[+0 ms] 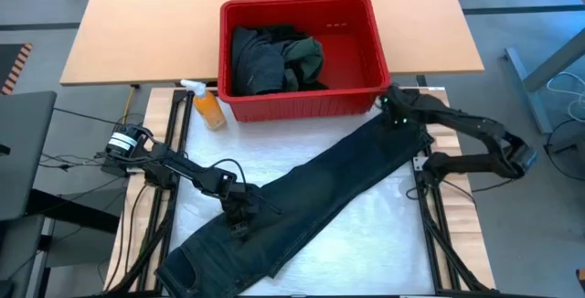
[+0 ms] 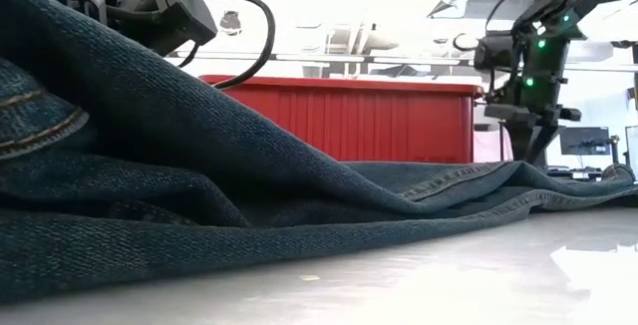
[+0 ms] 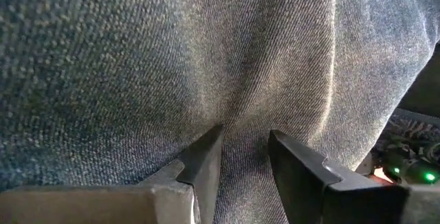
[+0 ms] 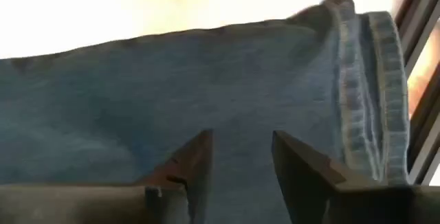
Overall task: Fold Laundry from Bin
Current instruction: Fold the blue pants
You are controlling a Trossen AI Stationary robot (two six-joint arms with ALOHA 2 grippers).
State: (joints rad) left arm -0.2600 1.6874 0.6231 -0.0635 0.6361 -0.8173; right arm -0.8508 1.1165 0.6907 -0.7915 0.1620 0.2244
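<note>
A pair of dark blue jeans (image 1: 320, 193) lies slantwise across the white table cover, waist at the near left and leg hems (image 4: 364, 80) at the far right, by the bin. My left gripper (image 1: 239, 214) is down on the jeans near the thigh and open on the denim (image 3: 244, 141). My right gripper (image 1: 395, 115) hovers open over the leg ends (image 4: 242, 141), just in front of the red bin (image 1: 297, 5). Dark garments (image 1: 274, 60) lie heaped in the bin's left half. My left gripper holds its two fingers apart over the denim, coming from above and pointing down. A crease runs away from the fingers. In the low view the cloth (image 2: 150, 116) slopes up toward the gripper while the rest lies on the table.
An orange spray bottle (image 1: 206, 104) stands at the bin's near left corner. The bin (image 2: 379, 116) stands on the table's far side. Black frame rails (image 1: 430, 216) run along both sides of the white cover. A wooden table (image 1: 137, 33) lies beyond.
</note>
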